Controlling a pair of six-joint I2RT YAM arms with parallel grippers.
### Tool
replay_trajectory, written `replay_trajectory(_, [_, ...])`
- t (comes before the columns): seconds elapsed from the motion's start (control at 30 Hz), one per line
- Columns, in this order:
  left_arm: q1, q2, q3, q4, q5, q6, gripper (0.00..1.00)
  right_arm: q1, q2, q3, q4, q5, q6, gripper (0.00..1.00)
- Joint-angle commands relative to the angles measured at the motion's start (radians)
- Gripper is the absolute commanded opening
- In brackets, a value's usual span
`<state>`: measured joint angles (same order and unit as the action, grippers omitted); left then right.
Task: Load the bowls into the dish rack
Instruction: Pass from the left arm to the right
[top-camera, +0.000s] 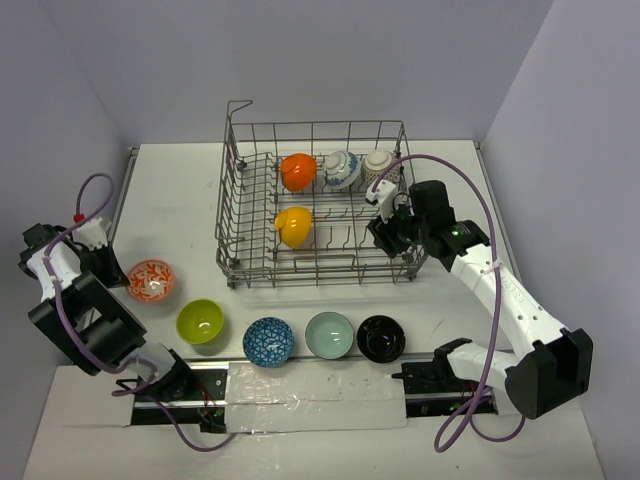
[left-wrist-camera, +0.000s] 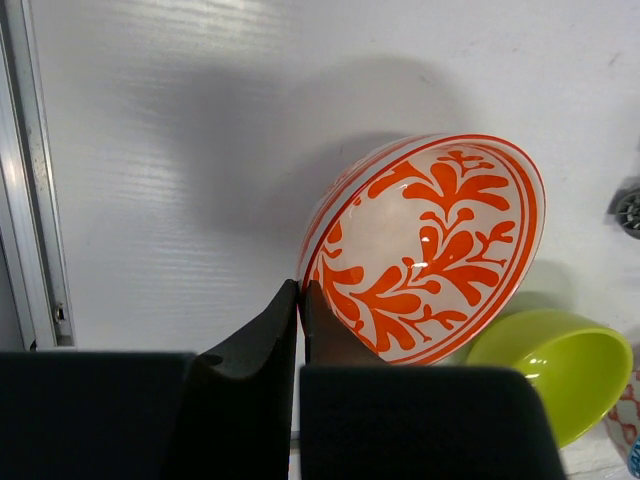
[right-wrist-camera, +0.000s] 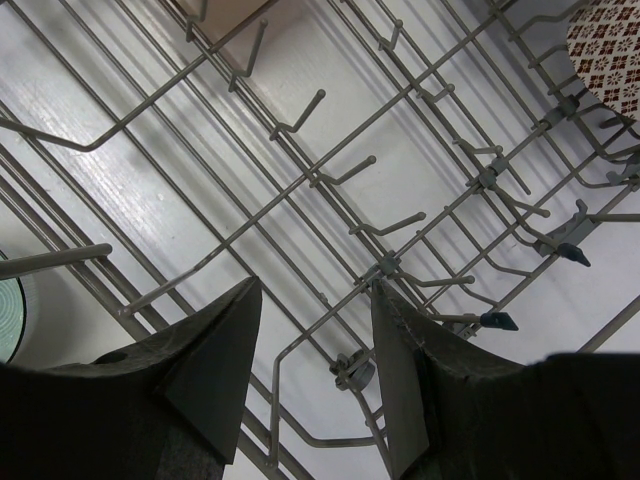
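Left gripper (left-wrist-camera: 300, 300) closed, its black tips at the rim of the glossy red-and-white bowl (left-wrist-camera: 425, 250) on the white table (left-wrist-camera: 200, 150); smooth lime bowl (left-wrist-camera: 545, 365) just beside; right gripper (right-wrist-camera: 315, 290) open, empty, above the grey wire dish rack (right-wrist-camera: 340, 180); orange bowl (top-camera: 298, 171) and yellow bowl (top-camera: 293, 225) inside it.

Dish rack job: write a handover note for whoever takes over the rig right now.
Left gripper: shut, at the rim of the red-and-white bowl.
Right gripper: open, empty, over the right side of the dish rack.
Done: orange bowl, yellow bowl, blue-and-white bowl and white-patterned bowl are in the rack.
Left to load: red-and-white bowl, lime bowl, blue bowl, teal bowl, black bowl, all outside it.
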<state>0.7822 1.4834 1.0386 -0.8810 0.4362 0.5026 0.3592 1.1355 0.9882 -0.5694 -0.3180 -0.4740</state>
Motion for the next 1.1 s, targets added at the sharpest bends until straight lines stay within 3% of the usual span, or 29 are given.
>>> replay_trajectory(0.0, [0.005,-0.054,0.058,-0.001,0.107,-0.027,0.00,-0.006,-0.003,-0.014,0.019,0.005,-0.011,0.56])
replay_trajectory(0.8, [0.005,-0.137,0.314,-0.111,0.331,-0.162,0.00,-0.005,-0.020,-0.017,0.017,-0.003,-0.011,0.56])
replay_trajectory(1.07, [-0.032,-0.129,0.463,-0.168,0.380,-0.193,0.00,-0.006,-0.020,-0.016,0.014,-0.004,-0.011,0.56])
